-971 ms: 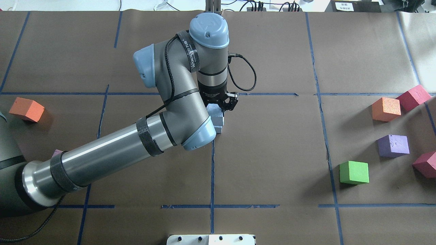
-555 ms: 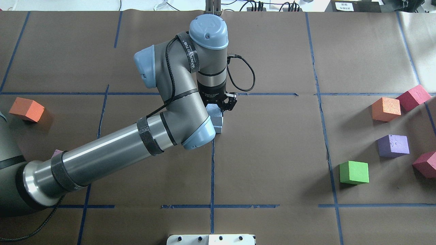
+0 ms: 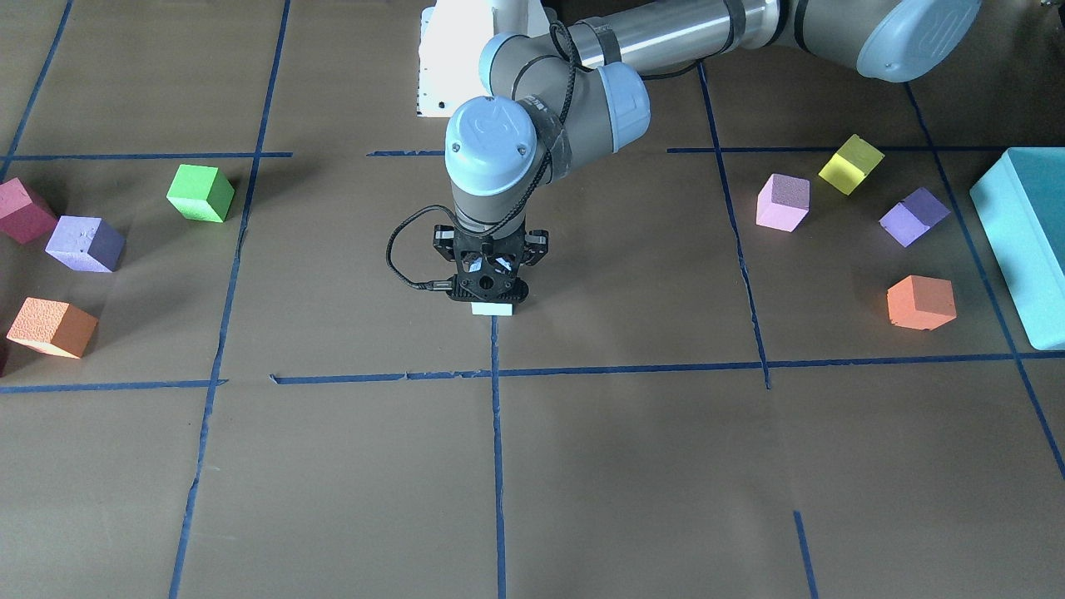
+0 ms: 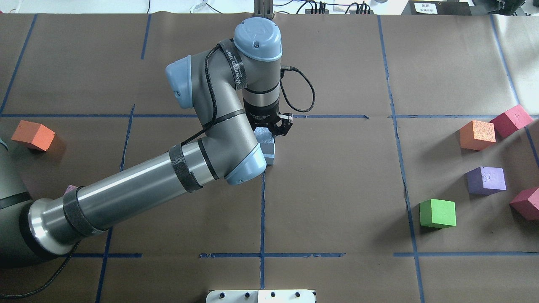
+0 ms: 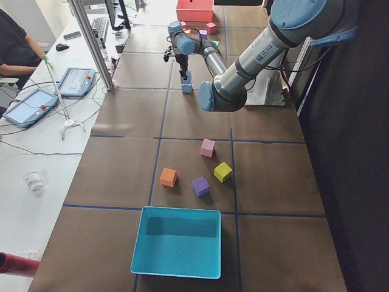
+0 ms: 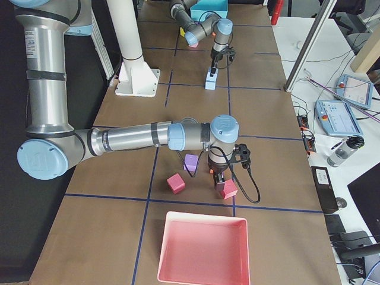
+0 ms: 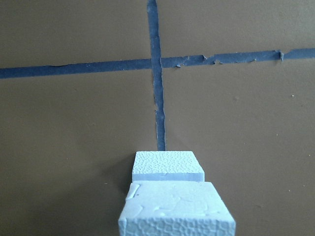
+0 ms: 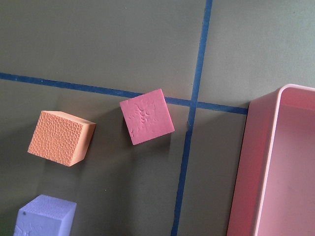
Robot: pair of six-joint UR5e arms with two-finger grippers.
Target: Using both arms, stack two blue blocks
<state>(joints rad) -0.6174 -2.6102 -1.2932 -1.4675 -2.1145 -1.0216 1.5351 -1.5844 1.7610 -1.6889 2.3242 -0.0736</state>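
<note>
Currently logged on the brown-papered table [image 4: 337, 189], blue tape grid throughout:

1. Left gripper [image 3: 491, 293]: pointed straight down near table centre and closed on the sides of the top blue block [image 7: 176, 209]. Fingers hidden in the wrist view, mostly masked by the wrist from overhead.

2. Top blue block: directly over the bottom blue block [image 7: 168, 166], edges roughly square with it. Contact between the two not discernible.

3. Bottom blue block: flat on the paper, sitting on a tape line just short of the tape cross [image 7: 156, 63].

4. Right gripper [image 6: 221, 180]: seen only from the table's end, well above a crimson cube [image 6: 227, 190] and near the pink tray [image 8: 253, 162]. Opening impossible to tell, but not touching the cube.

5. Loose cubes at the robot's right end: green cube [image 4: 438, 213], purple cube [image 4: 486, 180], orange cube [image 4: 477, 134] just beside a red cube [image 4: 510, 120].

6. Loose cubes at the robot's left end: pink cube [image 3: 783, 201], yellow cube [image 3: 850, 164], lavender cube [image 3: 913, 216] and a second orange cube [image 3: 920, 302], all well apart from the stack, with the teal box [image 3: 1027, 241] beyond them at the table's end.
</note>
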